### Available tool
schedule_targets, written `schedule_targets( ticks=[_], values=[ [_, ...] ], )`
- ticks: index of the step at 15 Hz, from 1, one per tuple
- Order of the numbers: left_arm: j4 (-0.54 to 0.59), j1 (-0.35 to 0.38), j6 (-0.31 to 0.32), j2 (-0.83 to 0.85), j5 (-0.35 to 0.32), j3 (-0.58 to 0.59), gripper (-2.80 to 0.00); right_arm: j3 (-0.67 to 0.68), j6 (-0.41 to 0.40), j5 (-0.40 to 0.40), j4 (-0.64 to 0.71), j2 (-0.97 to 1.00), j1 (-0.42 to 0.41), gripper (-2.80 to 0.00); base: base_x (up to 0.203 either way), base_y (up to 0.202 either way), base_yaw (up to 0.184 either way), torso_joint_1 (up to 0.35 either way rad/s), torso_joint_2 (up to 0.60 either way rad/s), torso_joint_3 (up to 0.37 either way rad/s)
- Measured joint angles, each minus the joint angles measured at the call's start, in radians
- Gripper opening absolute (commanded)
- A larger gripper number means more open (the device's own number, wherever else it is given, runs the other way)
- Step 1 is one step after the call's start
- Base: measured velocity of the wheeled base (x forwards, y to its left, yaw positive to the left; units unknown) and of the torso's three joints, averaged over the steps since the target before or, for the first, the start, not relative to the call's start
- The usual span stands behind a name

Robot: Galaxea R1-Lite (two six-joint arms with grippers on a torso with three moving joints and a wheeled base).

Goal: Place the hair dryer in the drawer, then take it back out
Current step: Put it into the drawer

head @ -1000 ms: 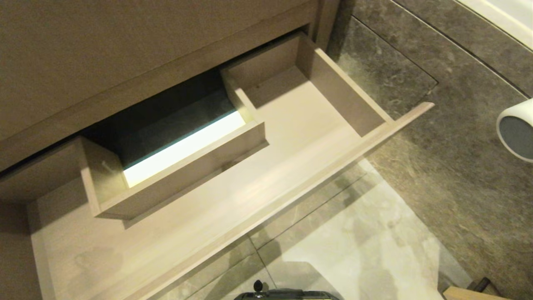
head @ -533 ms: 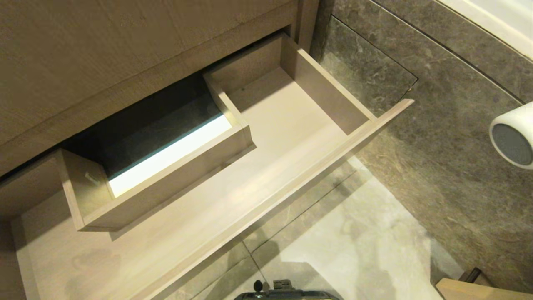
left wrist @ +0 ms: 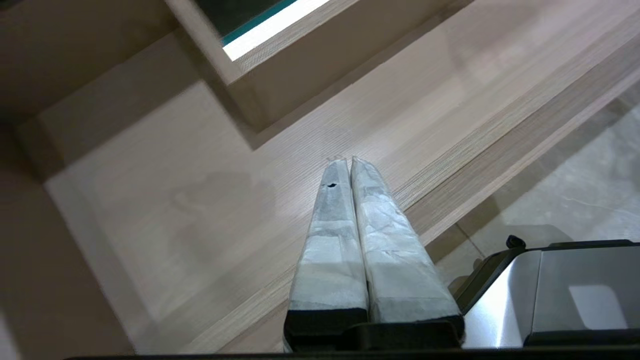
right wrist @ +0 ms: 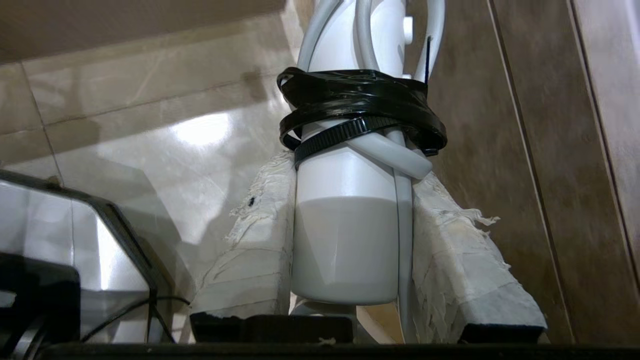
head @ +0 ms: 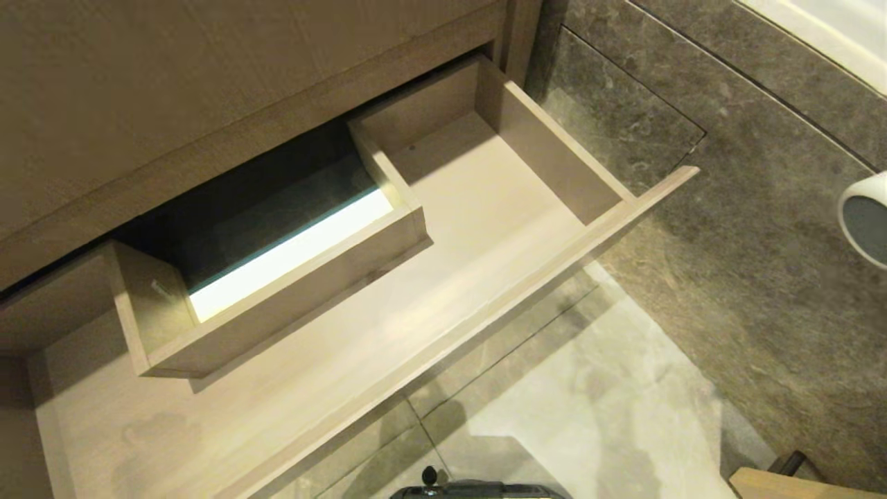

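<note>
The drawer [head: 443, 277] stands pulled out from the wood-grain cabinet [head: 208, 90], its flat front running diagonally across the head view above the pale floor tiles [head: 596, 402]. Inside, a boxed cut-out [head: 277, 277] sits toward the back, with 1 open compartment to its right and a long bare strip of drawer bottom along the front.

The hair dryer [right wrist: 350, 215] is outside the drawer, well off to the drawer's right, in front of the dark marbled panel [head: 748, 277]. In the head view only its white barrel with the grey round end [head: 866, 218] shows at the frame's edge. The right gripper [right wrist: 350, 240] clamps the dryer's straight white handle between its 2 tape-wrapped fingers [right wrist: 250, 250], 1 on each side (the tape is frayed at the tips). Just beyond the fingers, the white cord [right wrist: 395, 155] is bundled against the handle by a black tie [right wrist: 360, 105].

The left gripper [left wrist: 345, 162] has its 2 wrapped fingers pressed together with nothing between them, and hangs above the drawer's front edge near the left end. A dark part of the robot's base [head: 478, 488] shows at the bottom.
</note>
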Motion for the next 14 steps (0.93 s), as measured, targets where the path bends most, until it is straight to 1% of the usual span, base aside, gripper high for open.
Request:
schedule_targets(
  ticks=[7, 8, 12, 14],
  values=[
    [0.002, 0.0, 0.0, 0.0, 0.0, 0.0, -2.8, -0.009, -0.005, 0.005, 0.008, 0.0, 0.001, -2.8, 0.002, -0.009, 0.167, 0.003, 0.0, 0.004],
    [0.001, 0.0, 0.0, 0.0, 0.0, 0.0, -2.8, -0.009, -0.004, 0.002, 0.011, 0.0, 0.001, -2.8, -0.001, -0.004, 0.072, 0.003, 0.01, 0.005],
    [0.0, 0.0, 0.001, 0.0, 0.0, 0.0, -2.8, -0.01, -0.002, -0.003, 0.014, 0.0, 0.0, -2.8, 0.0, 0.0, 0.0, 0.0, 0.0, 0.0],
    [0.001, 0.0, 0.0, 0.0, 0.0, 0.0, -2.8, -0.012, -0.003, -0.035, 0.034, 0.001, -0.003, -2.8, 0.0, 0.0, 0.0, 0.0, 0.0, 0.0]
  ],
)
